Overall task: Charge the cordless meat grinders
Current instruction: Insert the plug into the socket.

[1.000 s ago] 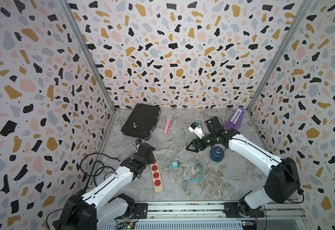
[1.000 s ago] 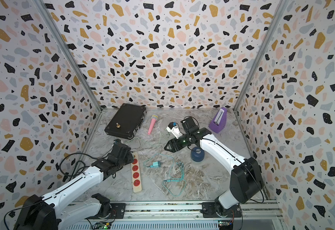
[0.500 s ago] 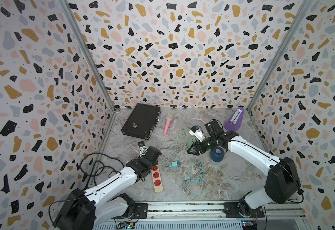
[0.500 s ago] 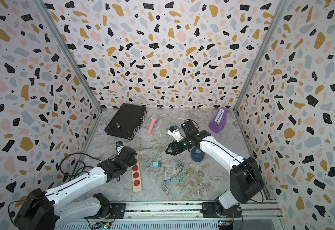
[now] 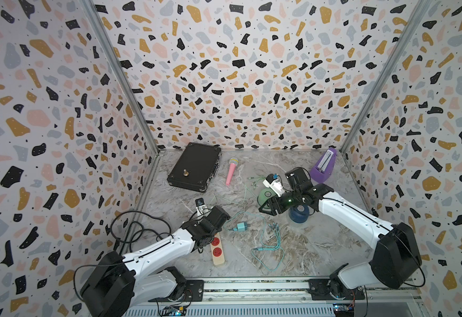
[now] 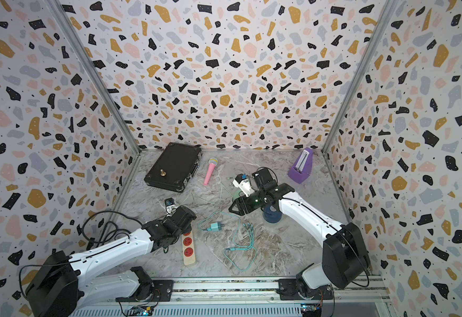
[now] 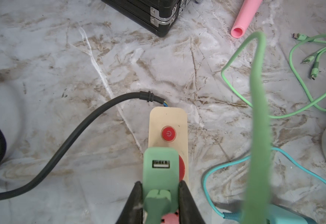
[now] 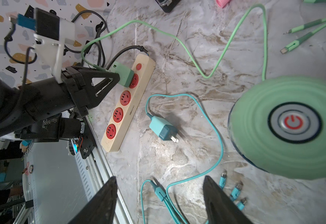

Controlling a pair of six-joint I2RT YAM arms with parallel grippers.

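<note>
The mint green grinder (image 5: 266, 195) (image 6: 236, 194) (image 8: 286, 126) stands right of centre, with a round silvery button on top. The navy grinder (image 5: 299, 213) (image 6: 272, 213) stands just right of it, partly under my right arm. My right gripper (image 5: 262, 208) (image 8: 160, 180) hangs open beside the green grinder, over the teal cable, holding nothing. My left gripper (image 7: 159, 186) (image 8: 117, 77) is shut on the green plug adapter (image 7: 160, 166) (image 8: 124, 76), which rests tilted against the first red socket of the power strip (image 5: 218, 254) (image 8: 127, 108). I cannot tell whether its prongs are seated.
A teal adapter (image 5: 241, 226) (image 8: 163, 128) and its looped cable (image 5: 268, 247) lie mid-table. A green cable (image 8: 177, 38) trails from the held adapter. A black case (image 5: 195, 170), pink microphone (image 5: 231, 171) and purple metronome (image 5: 323, 170) stand at the back.
My left arm has moved right with the green adapter, over the power strip's near-switch end. My right gripper has pulled back slightly, uncovering the mint green grinder.
</note>
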